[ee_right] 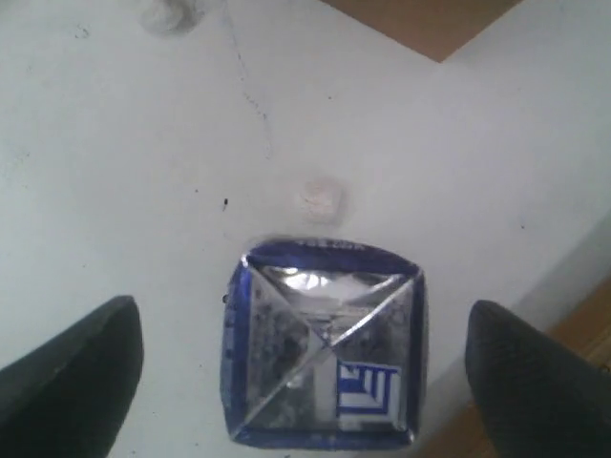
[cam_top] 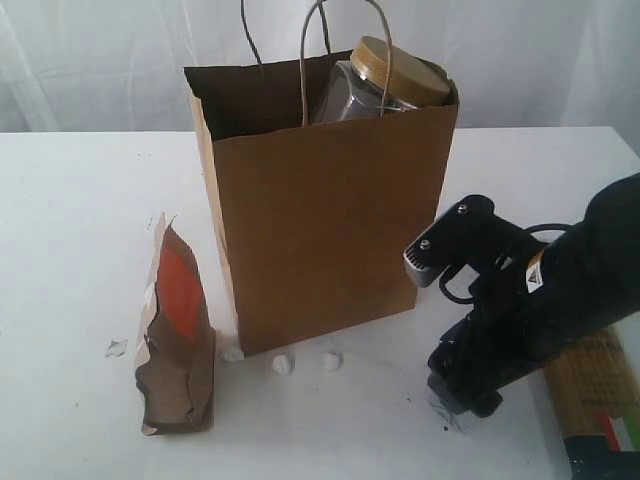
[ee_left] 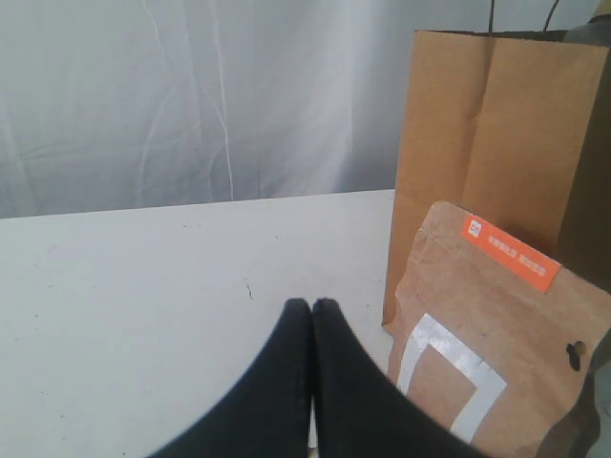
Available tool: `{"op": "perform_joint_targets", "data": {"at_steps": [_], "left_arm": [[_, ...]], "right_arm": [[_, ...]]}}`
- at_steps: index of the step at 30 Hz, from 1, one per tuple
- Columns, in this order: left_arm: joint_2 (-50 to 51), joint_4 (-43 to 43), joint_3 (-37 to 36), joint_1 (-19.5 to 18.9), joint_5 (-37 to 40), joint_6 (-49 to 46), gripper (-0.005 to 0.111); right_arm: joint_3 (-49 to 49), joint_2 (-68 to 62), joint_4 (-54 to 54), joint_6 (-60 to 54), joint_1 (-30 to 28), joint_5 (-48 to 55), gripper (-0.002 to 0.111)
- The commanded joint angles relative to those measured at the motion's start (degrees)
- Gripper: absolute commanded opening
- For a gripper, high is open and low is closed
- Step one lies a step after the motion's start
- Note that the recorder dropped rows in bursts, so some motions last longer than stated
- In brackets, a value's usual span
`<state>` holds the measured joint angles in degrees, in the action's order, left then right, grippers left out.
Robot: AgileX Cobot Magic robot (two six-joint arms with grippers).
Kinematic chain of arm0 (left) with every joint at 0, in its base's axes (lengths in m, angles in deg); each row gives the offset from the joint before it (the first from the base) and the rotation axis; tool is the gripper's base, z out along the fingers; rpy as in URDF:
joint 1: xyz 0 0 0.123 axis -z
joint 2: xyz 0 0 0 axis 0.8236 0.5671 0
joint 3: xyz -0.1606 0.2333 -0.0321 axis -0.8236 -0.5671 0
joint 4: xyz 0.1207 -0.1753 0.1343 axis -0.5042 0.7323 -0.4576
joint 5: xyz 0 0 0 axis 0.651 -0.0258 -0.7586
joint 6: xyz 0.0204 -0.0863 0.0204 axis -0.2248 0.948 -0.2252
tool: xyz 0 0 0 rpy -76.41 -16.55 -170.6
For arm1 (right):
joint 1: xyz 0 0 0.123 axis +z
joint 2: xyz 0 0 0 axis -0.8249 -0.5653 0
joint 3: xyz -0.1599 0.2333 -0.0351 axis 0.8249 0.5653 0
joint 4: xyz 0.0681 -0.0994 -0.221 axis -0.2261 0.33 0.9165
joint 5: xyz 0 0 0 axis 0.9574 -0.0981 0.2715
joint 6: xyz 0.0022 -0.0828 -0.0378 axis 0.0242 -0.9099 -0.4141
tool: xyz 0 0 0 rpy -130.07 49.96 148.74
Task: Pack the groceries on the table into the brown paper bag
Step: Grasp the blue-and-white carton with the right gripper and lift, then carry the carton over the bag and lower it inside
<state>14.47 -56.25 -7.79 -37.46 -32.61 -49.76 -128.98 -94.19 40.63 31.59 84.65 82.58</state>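
The brown paper bag [cam_top: 320, 210] stands upright mid-table, with a tan-lidded clear jar [cam_top: 385, 80] leaning out of its top. A brown pouch with an orange-red panel [cam_top: 178, 335] stands at the bag's front left. It also shows in the left wrist view as the pouch [ee_left: 496, 363], beside my shut, empty left gripper [ee_left: 312, 303]. My right gripper [ee_right: 305, 382] hangs open over a small blue-white carton [ee_right: 325, 348]. One finger [ee_right: 72, 382] stands on each side of the carton, clear of it. The long spaghetti packet [cam_top: 600, 385] lies partly under the right arm [cam_top: 540, 300].
Small white pebble-like bits [cam_top: 283, 365] lie on the white table [cam_top: 80, 220] in front of the bag, and one bit [ee_right: 320, 197] lies just beyond the carton. The bag's corner [ee_right: 430, 19] is close ahead of the right gripper. A white curtain hangs behind.
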Motion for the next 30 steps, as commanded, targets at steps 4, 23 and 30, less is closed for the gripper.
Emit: {"op": "perform_joint_targets", "data": {"at_steps": [4, 23, 30], "left_arm": [[-0.22, 0.43, -0.2, -0.15, -0.28, -0.11, 0.0], [-0.22, 0.43, -0.2, -0.15, -0.28, -0.11, 0.0], [-0.22, 0.43, -0.2, -0.15, -0.28, -0.11, 0.0]], "right_arm": [[-0.06, -3.46, 0.63, -0.54, 0.09, -2.72, 0.081], [-7.66, 8.44, 0.4, 8.14, 2.12, 2.38, 0.0], [-19.11, 10.58, -2.71, 4.2, 10.05, 7.86, 0.0]]}}
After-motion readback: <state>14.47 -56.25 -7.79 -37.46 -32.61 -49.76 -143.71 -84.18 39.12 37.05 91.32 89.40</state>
